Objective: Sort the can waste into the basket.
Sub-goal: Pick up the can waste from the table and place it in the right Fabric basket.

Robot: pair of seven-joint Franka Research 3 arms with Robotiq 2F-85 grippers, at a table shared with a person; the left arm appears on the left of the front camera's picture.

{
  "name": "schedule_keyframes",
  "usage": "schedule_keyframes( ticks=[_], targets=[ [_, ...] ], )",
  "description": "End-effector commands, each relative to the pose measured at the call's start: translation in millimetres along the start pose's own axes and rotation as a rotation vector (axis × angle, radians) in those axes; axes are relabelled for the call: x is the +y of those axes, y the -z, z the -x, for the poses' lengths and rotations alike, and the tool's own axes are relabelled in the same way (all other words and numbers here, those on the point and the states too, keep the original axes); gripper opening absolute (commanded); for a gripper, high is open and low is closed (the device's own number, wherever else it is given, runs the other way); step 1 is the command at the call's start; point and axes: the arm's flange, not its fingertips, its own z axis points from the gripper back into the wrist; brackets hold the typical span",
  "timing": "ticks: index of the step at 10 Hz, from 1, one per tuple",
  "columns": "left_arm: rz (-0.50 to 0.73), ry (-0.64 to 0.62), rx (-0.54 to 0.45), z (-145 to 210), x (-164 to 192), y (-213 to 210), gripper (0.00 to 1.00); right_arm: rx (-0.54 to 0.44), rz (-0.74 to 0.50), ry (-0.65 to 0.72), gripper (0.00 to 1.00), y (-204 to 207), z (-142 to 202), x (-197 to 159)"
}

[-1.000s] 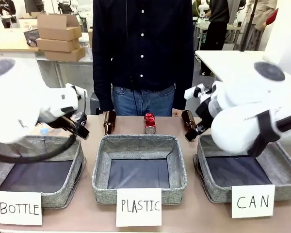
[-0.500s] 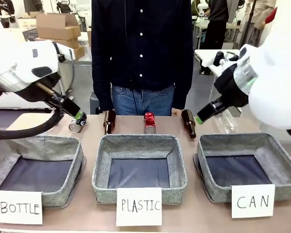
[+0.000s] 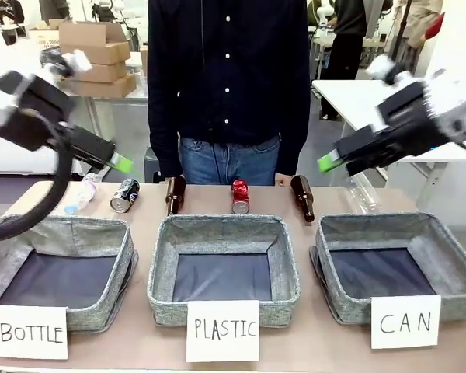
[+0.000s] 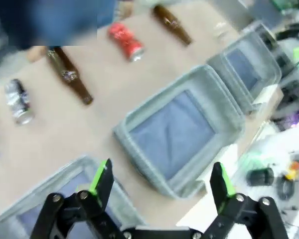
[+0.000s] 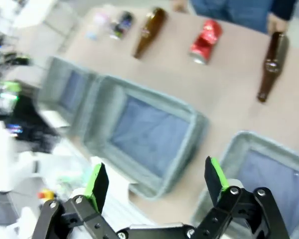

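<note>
In the front view, the left gripper [image 3: 115,161], black with green pads, hangs in the air above the table's [image 3: 311,342] left end, side-on and blurred. The right gripper [image 3: 328,163] hangs likewise above the right end. Both are well clear of everything on the tabletop.

Along the far edge, in front of a person in a dark buttoned shirt [image 3: 229,78], lies a row of things. From left to right they are a clear plastic bottle [image 3: 81,194], the dark black-green metal can with a silver top [image 3: 124,195], a brown glass bottle [image 3: 175,194], the dented red metal can with silver ends [image 3: 240,196], a second brown glass bottle [image 3: 303,199] and another clear plastic bottle [image 3: 363,194]. Nearer the camera stand three square grey fabric bins. The right one, the basket [image 3: 388,222], stands behind a white card handwritten "CAN" [image 3: 405,322], and nothing lies in it.

In the left wrist view, the left gripper's fingers stand wide apart with nothing between them. Beyond them lie the bins, with both cans and the brown bottles on bare table past those.

In the right wrist view, the right gripper's fingers are likewise spread wide and empty. The basket's corner lies at the lower right. The red can lies on the table beyond the bins, between the two brown bottles, and the dark can is farther off, blurred.
</note>
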Motion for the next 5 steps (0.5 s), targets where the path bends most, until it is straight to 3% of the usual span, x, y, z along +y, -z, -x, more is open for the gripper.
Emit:
schedule_keyframes(
  ticks=[1, 2, 5],
  targets=[
    [0.514, -0.288, -0.12, 36, 43, -17, 1.0, -0.147, -0.558, 0.403, 1.0, -45, 37, -47],
    [0.565, -0.359, -0.202, 48, 56, -19, 1.0, -0.193, -0.603, 0.465, 1.0, -54, 42, -63],
    [0.615, -0.392, -0.344, 61, 76, -32, 1.0, -0.249, -0.51, 0.501, 1.0, -56, 44, -76]
  ],
)
